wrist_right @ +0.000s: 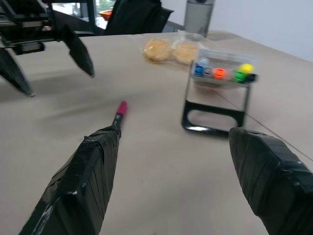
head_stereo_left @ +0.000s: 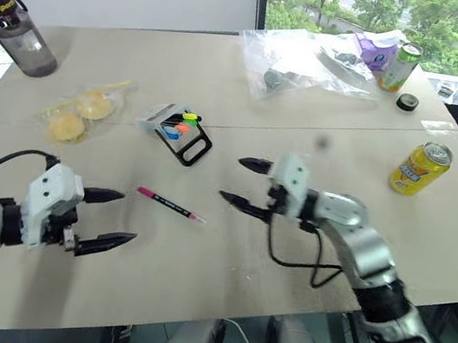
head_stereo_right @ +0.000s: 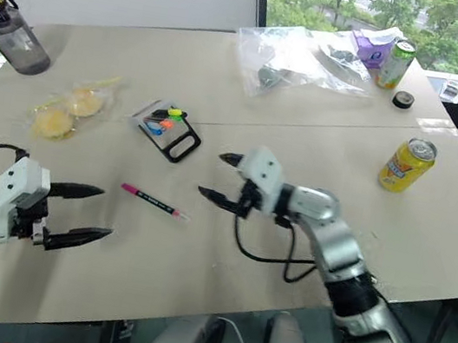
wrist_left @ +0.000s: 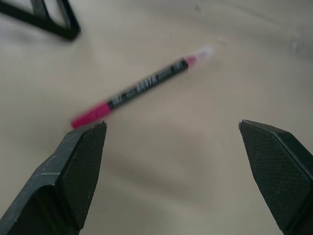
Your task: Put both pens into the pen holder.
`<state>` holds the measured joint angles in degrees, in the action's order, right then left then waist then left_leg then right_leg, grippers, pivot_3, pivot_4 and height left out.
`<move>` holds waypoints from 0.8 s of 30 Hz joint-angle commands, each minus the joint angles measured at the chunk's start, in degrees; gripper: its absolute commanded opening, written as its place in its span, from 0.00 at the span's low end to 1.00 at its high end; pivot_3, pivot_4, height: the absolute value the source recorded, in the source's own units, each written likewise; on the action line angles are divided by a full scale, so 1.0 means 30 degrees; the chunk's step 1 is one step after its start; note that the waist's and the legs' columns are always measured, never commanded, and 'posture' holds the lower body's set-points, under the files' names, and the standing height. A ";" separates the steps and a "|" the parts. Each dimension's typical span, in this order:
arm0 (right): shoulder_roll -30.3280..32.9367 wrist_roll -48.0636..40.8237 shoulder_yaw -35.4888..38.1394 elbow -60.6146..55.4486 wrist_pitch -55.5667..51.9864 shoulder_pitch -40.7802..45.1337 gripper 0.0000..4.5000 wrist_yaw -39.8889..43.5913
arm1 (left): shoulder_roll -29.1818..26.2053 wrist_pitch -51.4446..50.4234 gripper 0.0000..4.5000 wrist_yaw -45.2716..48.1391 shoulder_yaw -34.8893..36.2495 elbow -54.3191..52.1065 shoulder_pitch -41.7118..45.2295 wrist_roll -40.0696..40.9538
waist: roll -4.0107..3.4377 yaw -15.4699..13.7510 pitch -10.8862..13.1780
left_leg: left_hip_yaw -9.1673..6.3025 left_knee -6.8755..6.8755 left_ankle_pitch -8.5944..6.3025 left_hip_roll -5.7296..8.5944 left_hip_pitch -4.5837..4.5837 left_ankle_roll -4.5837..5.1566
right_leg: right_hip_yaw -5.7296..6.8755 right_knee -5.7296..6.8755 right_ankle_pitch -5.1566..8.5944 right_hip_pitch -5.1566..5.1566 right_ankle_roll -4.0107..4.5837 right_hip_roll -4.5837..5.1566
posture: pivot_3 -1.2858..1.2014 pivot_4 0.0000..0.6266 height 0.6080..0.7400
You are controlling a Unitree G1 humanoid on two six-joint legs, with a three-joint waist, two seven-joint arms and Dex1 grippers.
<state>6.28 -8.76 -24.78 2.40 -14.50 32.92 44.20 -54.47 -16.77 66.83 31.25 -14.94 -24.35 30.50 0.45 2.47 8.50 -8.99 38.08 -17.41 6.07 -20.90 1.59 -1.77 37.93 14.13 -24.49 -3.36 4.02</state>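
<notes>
The pink-ended pen (head_stereo_left: 171,205) is lying flat on the table (head_stereo_left: 213,266), between the two hands and touching neither. The left hand (head_stereo_left: 111,220) is hovering just beside the pen's pink cap end with its fingers spread wide and gripping nothing. The right hand (head_stereo_left: 245,183) is pointing toward the robot's left from the pen's far end, its fingers also standing apart and empty. The pen holder (head_stereo_left: 184,133) is lying on the table just beyond the pen, with yellow, orange, green and blue bits showing at its end. Farther off, a yellow can (head_stereo_left: 420,167), a dark water bottle (head_stereo_left: 17,29) and a clear plastic bag (head_stereo_left: 305,61) are sitting on the table
</notes>
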 commanded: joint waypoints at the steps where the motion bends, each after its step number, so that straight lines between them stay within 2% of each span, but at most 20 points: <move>1: -0.1657 0.0624 -0.1262 0.1275 0.0594 0.0715 0.84 -0.0219 | 0.0620 -0.0139 0.99 -0.0083 0.2369 -0.1450 -0.1463 0.0068 | 0.0002 -0.0051 -0.0001 | 0.0006 -0.0005 -0.0001 -0.0008 0.0001 -0.0002 | 0.0007 0.0002 -0.0001 -0.0001 0.0003 0.0002 | 0.52 0.24 1.00; 4: -0.2385 0.1695 -0.2112 0.2964 0.1202 0.0959 0.84 -0.0297 | 0.1570 -0.0312 0.99 -0.0191 0.3630 -0.2539 -0.3194 0.0118 | 0.0004 -0.0112 -0.0003 | 0.0012 -0.0015 -0.0003 -0.0011 -0.0002 -0.0005 | 0.0008 -0.0008 -0.0001 -0.0004 0.0004 0.0001 | 0.52 0.24 1.00; 9: -0.2335 0.2845 -0.3053 0.4064 0.1211 0.0768 0.84 -0.0094 | 0.2915 -0.0549 0.99 -0.0158 0.4984 -0.3824 -0.5584 0.0071 | 0.0024 -0.0087 -0.0015 | 0.0023 -0.0005 -0.0004 -0.0021 0.0015 -0.0007 | 0.0005 -0.0001 -0.0010 0.0006 0.0020 -0.0017 | 0.52 0.24 1.00; 16: -0.1955 0.4747 -0.3494 0.4842 0.0369 0.0239 0.84 -0.0865 | 0.3620 -0.1702 0.99 -0.0415 0.5554 -0.4855 -0.6782 0.0825 | 0.0020 -0.0076 -0.0015 | 0.0037 -0.0007 0.0002 -0.0065 0.0034 -0.0027 | 0.0005 0.0013 -0.0034 0.0007 0.0058 -0.0061 | 0.52 0.24 1.00; 18: -0.1856 0.4875 -0.3485 0.4675 0.0088 0.0064 0.64 -0.0828 | 0.3667 -0.1989 1.00 -0.0381 0.5580 -0.5013 -0.6936 0.0938 | 0.0022 -0.0076 -0.0016 | 0.0054 -0.0008 0.0000 -0.0069 0.0045 -0.0028 | -0.0014 0.0013 -0.0034 0.0010 0.0059 -0.0061 | 0.52 0.24 1.00; 19: -0.1784 0.4955 -0.3487 0.4611 0.0069 -0.0009 0.59 -0.0850 | 0.3674 -0.2023 1.00 -0.0320 0.5535 -0.5042 -0.7064 0.0810 | 0.0027 -0.0073 -0.0019 | 0.0053 -0.0008 0.0000 -0.0070 0.0046 -0.0028 | -0.0013 0.0013 -0.0034 0.0010 0.0059 -0.0063 | 0.52 0.24 1.00; 20: -0.1718 0.5026 -0.3476 0.4539 0.0062 -0.0091 0.45 -0.0893 | 0.3682 -0.1997 1.00 -0.0258 0.5467 -0.5047 -0.7172 0.0679 | 0.0024 -0.0069 -0.0018 | 0.0053 -0.0007 0.0000 -0.0075 0.0048 -0.0029 | -0.0013 0.0013 -0.0035 0.0010 0.0060 -0.0069 | 0.52 0.24 1.00; 22: -0.1610 0.4991 -0.3416 0.4345 0.0159 -0.0267 0.24 -0.0850 | 0.3712 -0.1949 1.00 -0.0246 0.5403 -0.5056 -0.7178 0.0658 | 0.0023 -0.0094 -0.0017 | 0.0060 -0.0008 0.0001 -0.0080 0.0057 -0.0033 | -0.0017 0.0014 -0.0043 0.0014 0.0073 -0.0073 | 0.52 0.24 1.00; 23: -0.1562 0.4948 -0.3377 0.4232 0.0165 -0.0343 0.19 -0.0805 | 0.3724 -0.1953 1.00 -0.0269 0.5393 -0.5070 -0.7121 0.0721 | 0.0023 -0.0120 -0.0017 | 0.0056 -0.0008 0.0005 -0.0081 0.0058 -0.0040 | -0.0010 0.0015 -0.0048 0.0019 0.0081 -0.0075 | 0.52 0.24 1.00; 24: -0.1521 0.4904 -0.3288 0.4142 0.0142 -0.0409 0.06 -0.0826 | 0.3706 -0.1954 1.00 -0.0276 0.5377 -0.5074 -0.7056 0.0751 | 0.0024 -0.0145 -0.0018 | 0.0048 -0.0007 0.0008 -0.0082 0.0060 -0.0044 | 0.0001 0.0014 -0.0053 0.0025 0.0088 -0.0075 | 0.52 0.24 1.00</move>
<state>0.61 4.91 -35.65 15.53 -13.46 32.37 42.18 -43.39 -22.79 65.98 45.72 -28.83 -45.41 32.03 0.53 2.04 8.44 -8.87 38.06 -17.38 5.82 -20.70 1.44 -1.74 37.97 13.96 -24.39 -3.08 3.79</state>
